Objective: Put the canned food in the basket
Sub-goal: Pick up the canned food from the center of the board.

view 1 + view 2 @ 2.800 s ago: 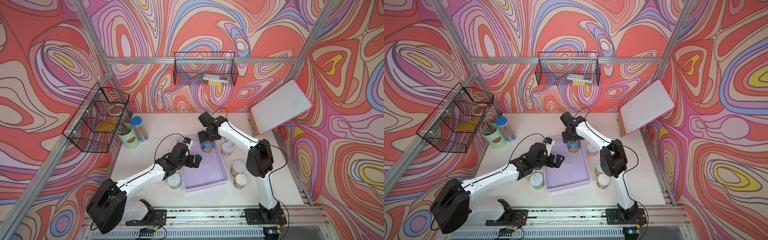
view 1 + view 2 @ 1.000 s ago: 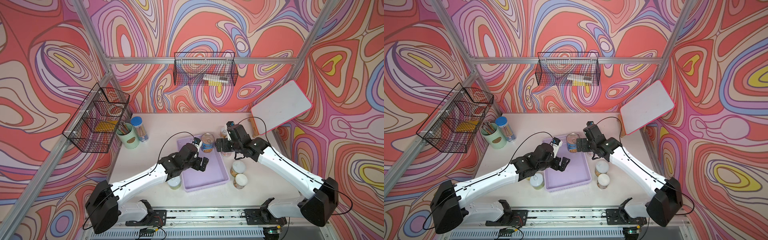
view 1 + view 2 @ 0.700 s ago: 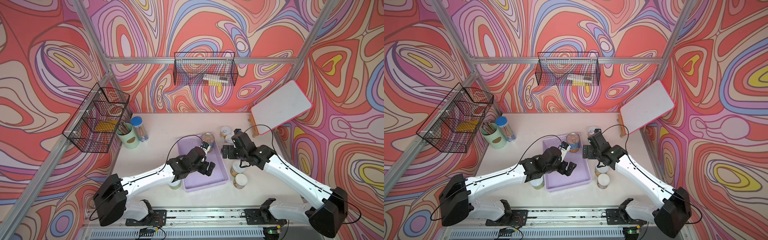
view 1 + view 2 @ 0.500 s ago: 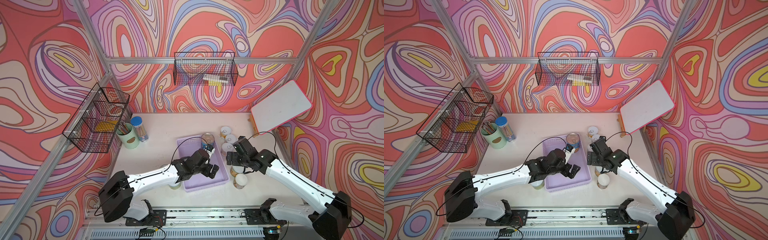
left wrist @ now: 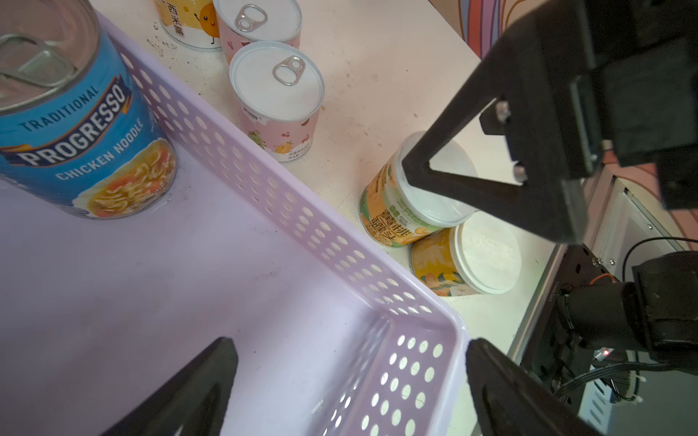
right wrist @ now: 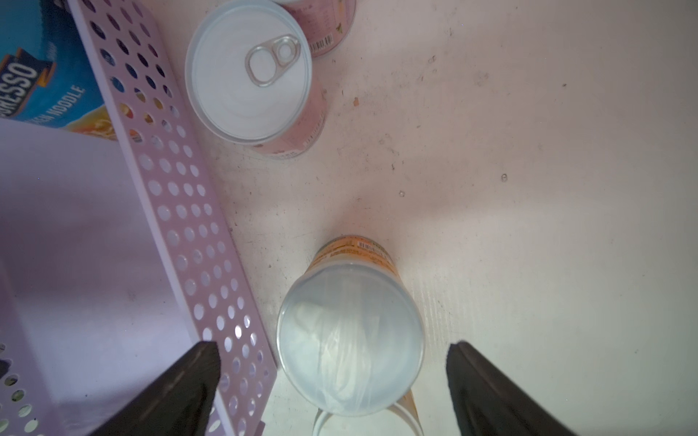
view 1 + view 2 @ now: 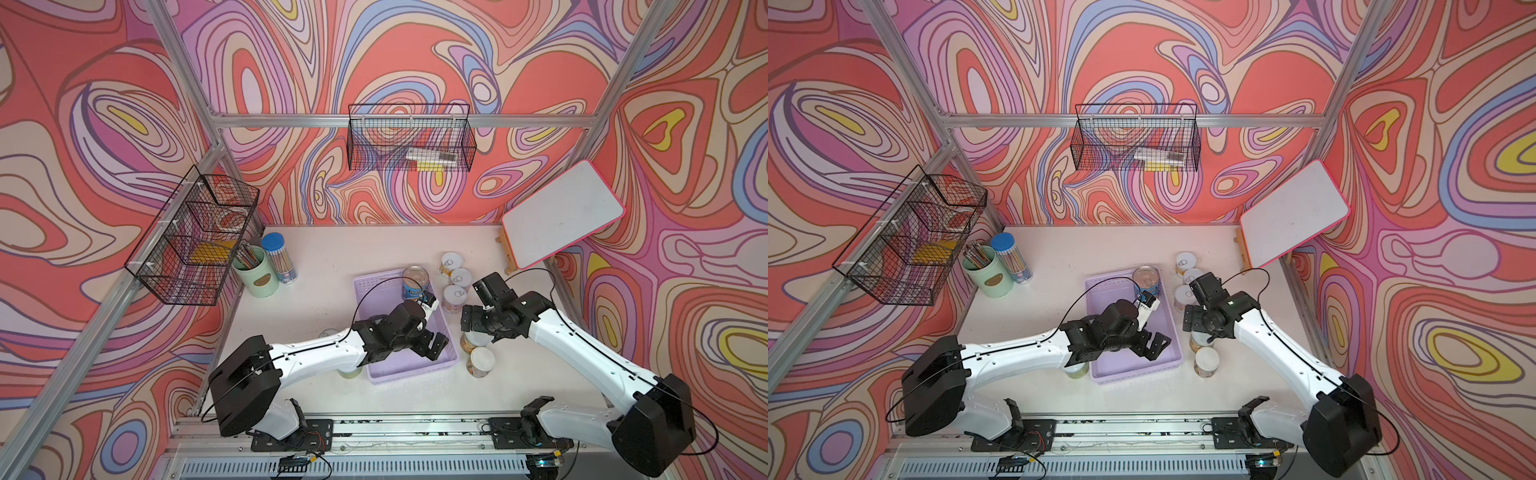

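Note:
The lavender basket (image 7: pixel 376 286) (image 7: pixel 1100 291) holds one tall blue canned food (image 7: pixel 414 282) (image 5: pixel 75 124) at its far end. Three small pale-lidded cans (image 7: pixel 454 297) stand right of it. Nearer the front are two orange-labelled cans (image 7: pixel 482 361) (image 5: pixel 464 256). My right gripper (image 7: pixel 478 305) (image 6: pixel 332 347) hangs open just above the farther orange can (image 6: pixel 347 339), fingers either side and apart from it. My left gripper (image 7: pixel 434 345) (image 5: pixel 349 351) is open and empty over the basket's near right corner. Another can (image 7: pixel 349 372) is partly hidden under the left arm.
A mint pencil cup (image 7: pixel 255 272) and a blue-capped pencil tube (image 7: pixel 279 257) stand at the back left. Black wire baskets (image 7: pixel 409 141) hang on the walls. A white board (image 7: pixel 561 216) leans at the back right. The basket wall (image 6: pixel 181 211) lies close beside the right gripper.
The right gripper left the blue can standing in the basket and swung forward over the orange can. The left gripper slid right and forward across the basket to its near right corner.

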`<state>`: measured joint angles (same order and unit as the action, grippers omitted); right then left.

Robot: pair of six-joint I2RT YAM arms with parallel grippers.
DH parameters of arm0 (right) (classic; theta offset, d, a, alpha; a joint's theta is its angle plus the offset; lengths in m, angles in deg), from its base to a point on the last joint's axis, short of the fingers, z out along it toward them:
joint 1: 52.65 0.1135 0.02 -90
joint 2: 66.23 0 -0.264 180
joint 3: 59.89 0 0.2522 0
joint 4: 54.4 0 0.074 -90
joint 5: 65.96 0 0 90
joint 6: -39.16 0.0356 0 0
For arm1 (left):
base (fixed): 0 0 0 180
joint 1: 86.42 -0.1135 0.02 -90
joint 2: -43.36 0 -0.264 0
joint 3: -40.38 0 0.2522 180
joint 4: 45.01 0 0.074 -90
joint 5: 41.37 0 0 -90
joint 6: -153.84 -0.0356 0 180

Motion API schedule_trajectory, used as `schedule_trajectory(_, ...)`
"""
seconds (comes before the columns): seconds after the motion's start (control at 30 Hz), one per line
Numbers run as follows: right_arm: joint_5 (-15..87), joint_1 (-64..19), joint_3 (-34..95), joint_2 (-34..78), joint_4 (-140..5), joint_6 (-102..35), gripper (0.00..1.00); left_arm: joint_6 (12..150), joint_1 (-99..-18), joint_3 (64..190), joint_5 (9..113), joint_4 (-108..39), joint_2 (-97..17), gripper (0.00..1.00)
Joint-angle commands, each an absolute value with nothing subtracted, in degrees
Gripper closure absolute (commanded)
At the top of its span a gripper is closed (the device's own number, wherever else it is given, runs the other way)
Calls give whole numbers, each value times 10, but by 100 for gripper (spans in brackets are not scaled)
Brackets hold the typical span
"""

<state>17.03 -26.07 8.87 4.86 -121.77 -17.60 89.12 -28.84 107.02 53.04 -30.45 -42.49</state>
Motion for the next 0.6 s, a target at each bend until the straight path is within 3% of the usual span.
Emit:
schedule_trajectory(0.0,194,-268,93,70,-1223,-197,5,901,-277,1094,536,-322,-439,1)
schedule_trajectory(0.57,193,-284,85,125,-1215,-204,11,908,-265,1113,538,-328,-473,1)
